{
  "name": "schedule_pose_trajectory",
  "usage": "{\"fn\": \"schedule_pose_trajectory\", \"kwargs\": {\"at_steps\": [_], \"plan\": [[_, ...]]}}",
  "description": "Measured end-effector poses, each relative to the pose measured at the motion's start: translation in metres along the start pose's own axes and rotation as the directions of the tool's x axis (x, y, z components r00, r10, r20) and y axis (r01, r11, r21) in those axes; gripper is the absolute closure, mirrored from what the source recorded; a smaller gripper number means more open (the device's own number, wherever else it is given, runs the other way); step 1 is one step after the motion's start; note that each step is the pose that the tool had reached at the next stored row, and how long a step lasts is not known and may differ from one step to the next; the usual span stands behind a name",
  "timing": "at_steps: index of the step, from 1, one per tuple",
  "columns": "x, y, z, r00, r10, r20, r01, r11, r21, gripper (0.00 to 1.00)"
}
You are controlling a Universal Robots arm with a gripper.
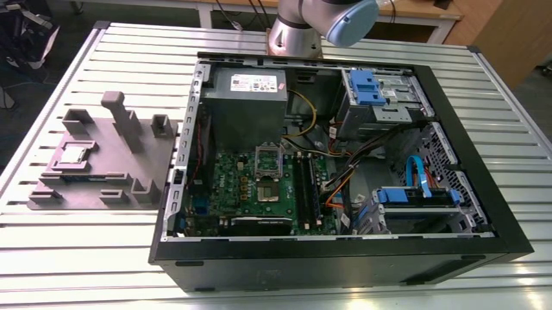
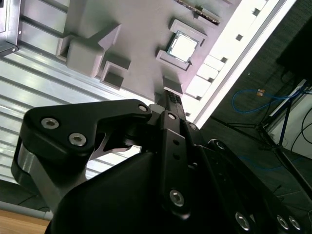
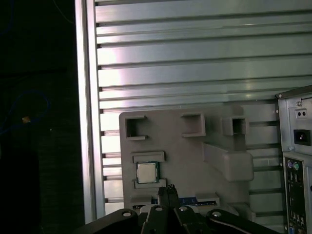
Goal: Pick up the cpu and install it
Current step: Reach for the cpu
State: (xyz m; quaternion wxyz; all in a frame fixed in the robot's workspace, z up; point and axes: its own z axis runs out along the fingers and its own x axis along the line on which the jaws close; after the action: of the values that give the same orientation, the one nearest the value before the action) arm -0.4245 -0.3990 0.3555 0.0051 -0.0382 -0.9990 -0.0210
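On the exterior view's left, the cpu (image 1: 74, 154) sits flat in its recess on the grey fixture block (image 1: 129, 161). The block rests on the slatted surface (image 1: 86, 258), beside the open computer case (image 1: 483, 194). Motherboard socket (image 1: 267, 161) looks open and unoccupied, with memory sticks (image 1: 304, 184) just beside it and loose cables (image 1: 345, 171) nearby. Nothing installed yet.

Second wrist view: the gripper (image 2: 173, 97) hangs over the fixture block (image 2: 136, 44), jaws drawn narrow, tips together and holding nothing. The cpu (image 2: 182, 47) is apart from the tips, untouched and framed by its recess walls.

First wrist view: same read. The gripper (image 3: 168, 187) is near the cpu (image 3: 146, 172) but offset from it, with no contact. Fixture block (image 3: 195, 156) lies square on the surface (image 3: 195, 58).

Risks, as judged:
- Jaws this narrow cannot straddle the chip; descending like this would press on the lid.
- With that offset, a pad could land on the recess wall and tilt the chip.
- The part is thin and flat, so an off-centre grip could let it slip or cock.
- A tilted or rotated seat could bend the socket contacts.
- Cables and case edge crowd the approach.
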Motion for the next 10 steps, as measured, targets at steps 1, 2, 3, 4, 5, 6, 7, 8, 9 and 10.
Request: {"fn": "schedule_pose_trajectory", "kwargs": {"at_steps": [1,2,3,4,5,6,7,8,9,10], "plan": [[0.0002,0.0000,0.0000,1.0000,0.000,0.0000,0.000,1.0000,0.0000,0.90],[0.0003,0.0000,0.0000,1.0000,0.000,0.0000,0.000,1.0000,0.0000,0.90],[0.0005,0.0000,0.0000,1.0000,0.000,0.0000,0.000,1.0000,-0.0001,0.90],[0.0007,0.0000,0.0000,1.0000,0.000,0.0000,0.000,1.0000,0.0000,0.90],[0.0008,0.0000,0.0000,1.0000,0.000,0.0000,0.000,1.0000,0.0000,0.90],[0.0009,-0.0001,0.0000,1.0000,0.000,0.0000,0.000,1.0000,0.0000,0.90],[0.0010,0.0000,0.0000,1.0000,0.000,0.0000,0.000,1.0000,0.0000,0.90],[0.0010,-0.0001,0.0001,1.0000,0.000,0.0001,0.000,1.0000,0.0000,0.90],[0.0012,-0.0001,0.0000,1.0000,0.000,0.0000,0.000,1.0000,0.0000,0.90],[0.0013,-0.0001,0.0001,1.0000,0.000,0.0000,0.000,1.0000,0.0000,0.90]]}}
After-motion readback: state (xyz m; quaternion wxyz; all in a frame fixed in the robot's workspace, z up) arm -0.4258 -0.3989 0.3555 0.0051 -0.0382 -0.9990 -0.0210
